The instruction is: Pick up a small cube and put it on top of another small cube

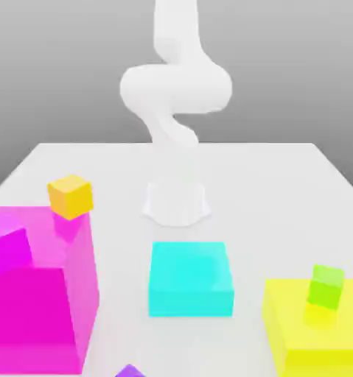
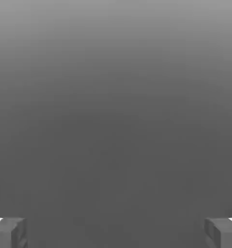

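Note:
A small purple cube (image 1: 130, 371) peeks in at the bottom edge of the exterior view, on the table in front of the big magenta block (image 1: 32, 309); only its top shows. A small orange cube (image 1: 70, 196) rests on the magenta block's far corner. A small green cube (image 1: 326, 286) sits on the big yellow block (image 1: 312, 339). The white arm (image 1: 175, 88) rises from its base at the table's middle and runs out of the picture at the top. In the hand view my gripper (image 2: 116, 232) is open, its two fingertips (image 2: 8, 231) far apart with only grey background between them.
A big cyan block (image 1: 191, 278) lies flat in the middle of the white table (image 1: 282, 191), in front of the arm's base (image 1: 176, 202). The magenta block stands tall at the exterior view's left, the yellow one at its right.

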You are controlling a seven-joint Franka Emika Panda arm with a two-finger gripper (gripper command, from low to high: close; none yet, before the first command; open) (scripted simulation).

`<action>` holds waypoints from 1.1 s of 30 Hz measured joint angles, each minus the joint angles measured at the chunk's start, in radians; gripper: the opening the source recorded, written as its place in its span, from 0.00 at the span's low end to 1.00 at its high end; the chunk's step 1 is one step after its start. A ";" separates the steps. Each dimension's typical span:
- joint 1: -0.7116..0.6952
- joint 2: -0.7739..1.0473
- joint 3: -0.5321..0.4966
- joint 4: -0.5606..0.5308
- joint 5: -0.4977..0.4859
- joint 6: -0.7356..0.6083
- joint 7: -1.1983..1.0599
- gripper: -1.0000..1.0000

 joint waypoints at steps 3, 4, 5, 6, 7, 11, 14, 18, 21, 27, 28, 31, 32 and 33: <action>0.023 0.114 -0.030 0.004 -0.009 0.033 -0.091 0.50; 0.030 0.150 -0.041 0.005 -0.011 0.044 -0.120 0.50; 0.037 0.186 -0.052 0.006 -0.012 0.054 -0.151 0.50; 0.044 0.222 -0.062 0.007 -0.012 0.065 -0.182 0.50; 0.051 0.258 -0.073 0.008 -0.012 0.076 -0.213 0.50; 0.073 0.403 -0.113 0.013 0.000 0.118 -0.344 0.50; 0.084 0.512 -0.138 0.016 0.019 0.149 -0.450 0.50; 0.078 0.658 -0.150 0.021 0.054 0.191 -0.599 0.50; 0.063 0.768 -0.147 0.025 0.080 0.222 -0.710 0.50; 0.015 0.987 -0.118 0.032 0.109 0.284 -0.915 0.50; 0.005 1.023 -0.112 0.033 0.110 0.295 -0.946 0.50; -0.019 1.131 -0.092 0.046 0.117 0.349 -1.005 0.50; -0.026 1.167 -0.084 0.053 0.123 0.375 -1.013 0.50; -0.032 1.204 -0.076 0.061 0.128 0.402 -1.019 0.50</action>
